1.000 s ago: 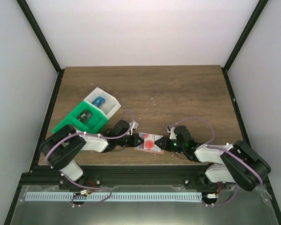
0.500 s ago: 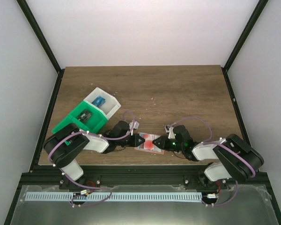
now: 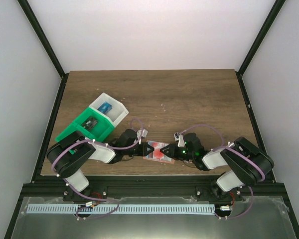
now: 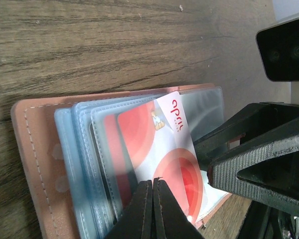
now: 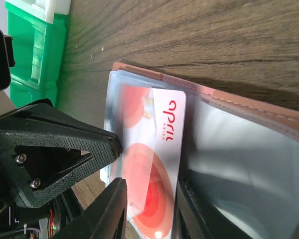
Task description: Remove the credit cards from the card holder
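Note:
The card holder (image 3: 158, 152) lies open near the table's front edge, with its salmon-orange edging (image 4: 35, 159) and clear bluish sleeves (image 5: 249, 164) showing. A red and white credit card (image 4: 169, 149) (image 5: 154, 164) sticks partly out of a sleeve. My left gripper (image 4: 153, 183) (image 3: 148, 149) is shut, its tips resting on the sleeve and the card's edge. From the opposite side my right gripper (image 5: 149, 214) (image 3: 168, 151) is open, and the card's free end lies between its fingers (image 5: 109, 209). A blue card (image 3: 105, 107) lies in the white tray and a dark card (image 3: 91, 123) in the green tray.
The green tray (image 3: 82, 128) and the white tray (image 3: 114, 113) stand together at the left, just behind the left arm. The black frame runs along the table's front edge (image 3: 154, 175), close to both arms.
My right arm has slid left towards the card holder and its jaws have widened around the card's end. The left gripper stays shut in place.

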Controlling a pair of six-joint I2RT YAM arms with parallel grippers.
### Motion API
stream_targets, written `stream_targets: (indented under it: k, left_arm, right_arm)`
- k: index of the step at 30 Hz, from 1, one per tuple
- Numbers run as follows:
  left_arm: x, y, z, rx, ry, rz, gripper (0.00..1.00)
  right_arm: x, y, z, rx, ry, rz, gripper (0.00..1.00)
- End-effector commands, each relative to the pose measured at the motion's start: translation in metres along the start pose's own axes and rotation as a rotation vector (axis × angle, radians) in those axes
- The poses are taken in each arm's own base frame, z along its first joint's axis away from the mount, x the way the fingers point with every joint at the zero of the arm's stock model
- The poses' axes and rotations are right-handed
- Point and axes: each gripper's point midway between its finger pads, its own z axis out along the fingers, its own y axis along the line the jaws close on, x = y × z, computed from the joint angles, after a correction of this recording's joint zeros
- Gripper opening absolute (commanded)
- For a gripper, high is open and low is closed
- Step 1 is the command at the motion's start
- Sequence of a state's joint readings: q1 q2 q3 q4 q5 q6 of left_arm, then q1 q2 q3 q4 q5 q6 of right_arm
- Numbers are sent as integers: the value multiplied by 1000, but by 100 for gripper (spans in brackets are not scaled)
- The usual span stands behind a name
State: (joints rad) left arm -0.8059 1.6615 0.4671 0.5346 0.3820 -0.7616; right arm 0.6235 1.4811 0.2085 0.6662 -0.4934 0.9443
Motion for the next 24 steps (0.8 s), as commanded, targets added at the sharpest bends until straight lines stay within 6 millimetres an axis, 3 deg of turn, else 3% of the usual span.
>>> stream_targets:
  k: [1, 8, 16, 24]
  left_arm:
    - [34, 40, -2, -119, 74, -80, 0]
    - [32, 45, -2, -161, 71, -83, 0]
    - [21, 42, -3, -187, 57, -61, 0]
    - [14, 27, -2, -143, 64, -46, 0]
  right_arm:
    - [-6, 0, 0, -7, -27, 9, 27]
    - [-1, -7, 1, -9, -11, 18, 1]
    - [-1, -23, -17, 30, -39, 28, 1]
    - [-14, -22, -40, 123, -118, -54, 0]
